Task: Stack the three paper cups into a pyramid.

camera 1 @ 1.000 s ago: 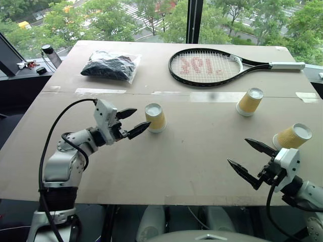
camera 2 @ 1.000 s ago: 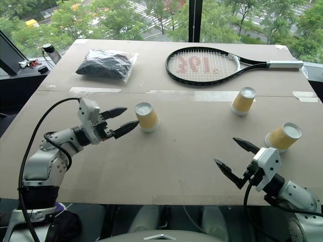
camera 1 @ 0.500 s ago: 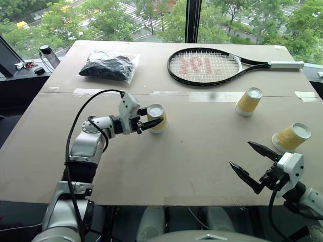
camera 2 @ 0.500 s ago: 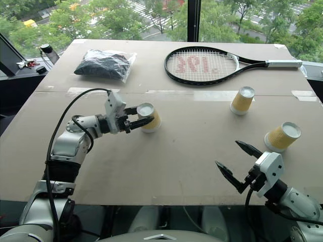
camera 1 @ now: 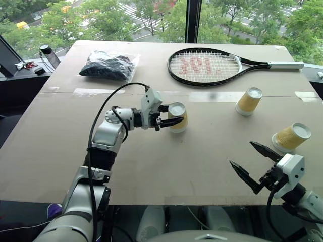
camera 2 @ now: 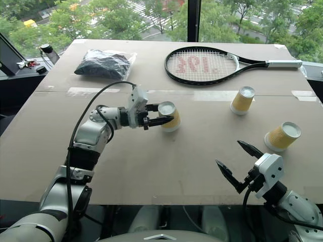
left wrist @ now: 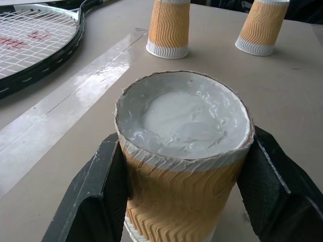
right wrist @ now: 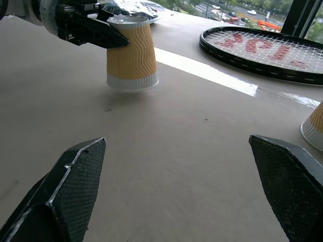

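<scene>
Three paper cups, all inverted, white base up, nothing seen in them. Held cup [camera 1: 178, 117] sits at frame centre of the head view, clamped between the two black fingers [left wrist: 96, 194] of the left claw [camera 1: 170, 115]; from the right wrist view its rim appears lifted just clear of the tabletop [camera 1: 202, 156]. Second cup [camera 1: 249, 101] stands right of centre, beside a strip of clear tape [camera 1: 217, 96]. Third cup [camera 1: 291, 136] is at the right edge, standing on its rim.

A clear bag holding something dark [camera 1: 109, 65] lies in the upper left. Its contents cannot be identified.

Left arm is stretched from lower left toward centre, claw pointed to the frame's right and roughly level, a black cable looped over the forearm. Right claw [camera 1: 254, 163] is in the lower right, fingers spread wide, nothing between them, hovering over bare tabletop well apart from the held cup.

Cup look: ribbed yellow-tan sides, white band at the rim, recessed white base, slightly crumpled base edge seen in the left wrist view. A tennis racket [camera 1: 207, 66] lies at the top centre, handle toward the right.
</scene>
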